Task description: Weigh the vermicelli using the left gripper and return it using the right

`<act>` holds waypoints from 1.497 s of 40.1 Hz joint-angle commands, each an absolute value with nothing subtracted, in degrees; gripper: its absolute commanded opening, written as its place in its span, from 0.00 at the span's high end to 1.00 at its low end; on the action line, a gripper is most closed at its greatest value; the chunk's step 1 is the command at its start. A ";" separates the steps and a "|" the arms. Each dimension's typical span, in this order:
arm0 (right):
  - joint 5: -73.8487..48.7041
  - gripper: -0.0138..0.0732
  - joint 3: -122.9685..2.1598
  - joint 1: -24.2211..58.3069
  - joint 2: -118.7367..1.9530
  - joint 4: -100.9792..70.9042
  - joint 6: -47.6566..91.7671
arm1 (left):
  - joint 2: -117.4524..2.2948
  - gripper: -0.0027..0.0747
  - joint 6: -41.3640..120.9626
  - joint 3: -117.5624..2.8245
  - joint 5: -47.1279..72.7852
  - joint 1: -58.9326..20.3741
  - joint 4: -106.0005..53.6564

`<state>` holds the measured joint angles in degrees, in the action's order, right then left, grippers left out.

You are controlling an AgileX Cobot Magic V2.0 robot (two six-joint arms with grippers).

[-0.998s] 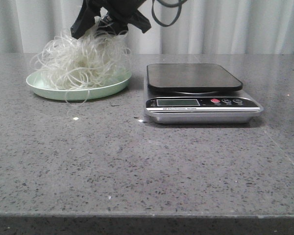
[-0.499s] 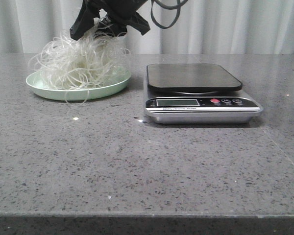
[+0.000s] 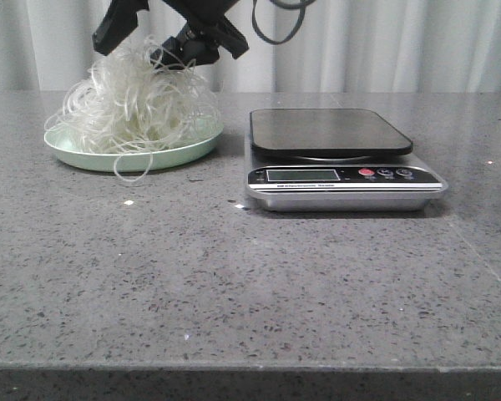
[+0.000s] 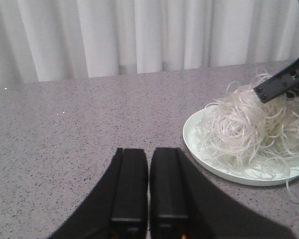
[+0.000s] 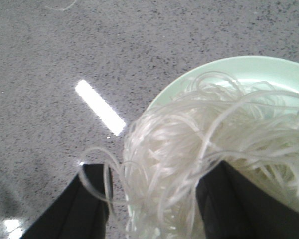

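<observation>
Fingers of right gripper (image 3: 154,33) just spread wide, vermicelli (image 3: 134,104) dropped back on plate (image 3: 75,154). Left gripper (image 4: 149,189) pressed closed, empty. Scale (image 3: 334,134) bare. I judge return done; retract next.

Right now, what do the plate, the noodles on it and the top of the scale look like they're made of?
The plate: pale green, smooth with a soft sheen, probably melamine or glazed ceramic; the look leaves it open. The vermicelli: thin translucent whitish strands holding stiff curls, so likely dry starch noodles. The scale: dark, matte, flat platform with rounded corners, possibly plastic or coated glass, over a silvery brushed-looking body, metal or metallic plastic.
</observation>
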<state>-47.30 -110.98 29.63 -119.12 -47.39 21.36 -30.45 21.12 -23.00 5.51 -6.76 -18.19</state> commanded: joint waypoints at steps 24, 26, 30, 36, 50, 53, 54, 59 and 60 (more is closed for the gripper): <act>-51.70 0.34 -113.14 21.06 -102.12 -35.41 21.26 | -30.52 0.79 20.59 -24.51 1.48 -6.70 -18.92; -52.20 0.41 -113.14 20.06 -100.76 -33.45 21.11 | -30.52 0.79 20.59 -24.51 1.48 -6.70 -18.92; -53.35 0.60 -113.09 17.60 -98.04 -29.11 21.07 | -30.52 0.79 20.59 -24.51 1.48 -6.70 -18.92; -55.16 0.67 -113.09 13.47 -94.85 -25.96 20.95 | -30.52 0.79 20.59 -24.51 1.39 -6.70 -18.92; -47.93 0.67 -97.65 3.90 -83.34 -25.62 18.78 | -30.52 0.79 20.59 -24.51 1.39 -6.70 -18.92; -44.09 0.67 -91.00 2.63 -79.41 -25.01 18.78 | -30.52 0.79 20.59 -24.51 1.39 -6.70 -18.92; -42.22 0.67 -88.55 2.29 -77.95 -24.58 18.78 | -30.52 0.79 20.59 -24.51 1.39 -6.70 -18.92; -35.74 0.67 -77.99 1.28 -71.60 -22.95 18.78 | -30.52 0.79 20.59 -24.51 1.39 -6.70 -18.92; -34.27 0.67 -75.79 1.28 -70.25 -22.80 18.78 | -30.52 0.79 20.59 -24.51 1.39 -6.70 -18.92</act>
